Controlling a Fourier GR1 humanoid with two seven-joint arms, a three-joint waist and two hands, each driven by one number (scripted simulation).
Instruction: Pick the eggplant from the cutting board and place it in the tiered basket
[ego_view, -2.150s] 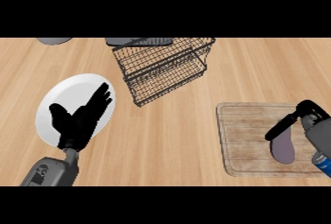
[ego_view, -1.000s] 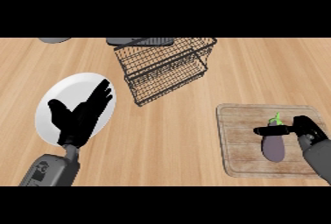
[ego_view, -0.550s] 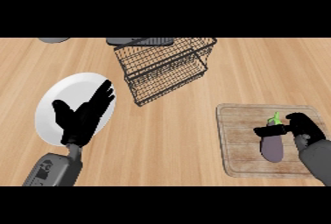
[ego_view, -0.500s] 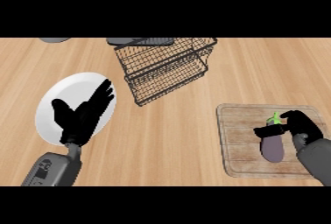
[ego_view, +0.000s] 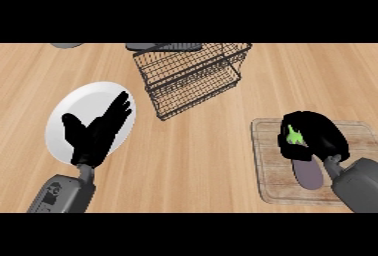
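- Overhead, from the head view, the wooden counter (ego_view: 199, 165) fills the frame, with a broad bare stretch of it between the two hands.
- At the right, the cutting board (ego_view: 275, 175) lies flat near the view's right edge, its lower left corner short of the view's bottom.
- On that board the eggplant (ego_view: 307, 172) lies lengthwise, purple body toward the near side, green stem end pointing away.
- Over the stem end, the right hand (ego_view: 317, 134) has its fingers curled round the eggplant's upper part; the grey forearm enters from the lower right corner.
- Farther back, the tiered basket (ego_view: 193, 75), of black wire, stands near the top edge, tilted in view, well apart from the board, with bare wood between them.
- At the left, the white plate (ego_view: 81, 107) sits near the left edge.
- Above that plate the left hand (ego_view: 96, 132) rests with fingers straight and spread, holding nothing.
- Along the top edge, two grey things are cut off; I cannot tell what they are.
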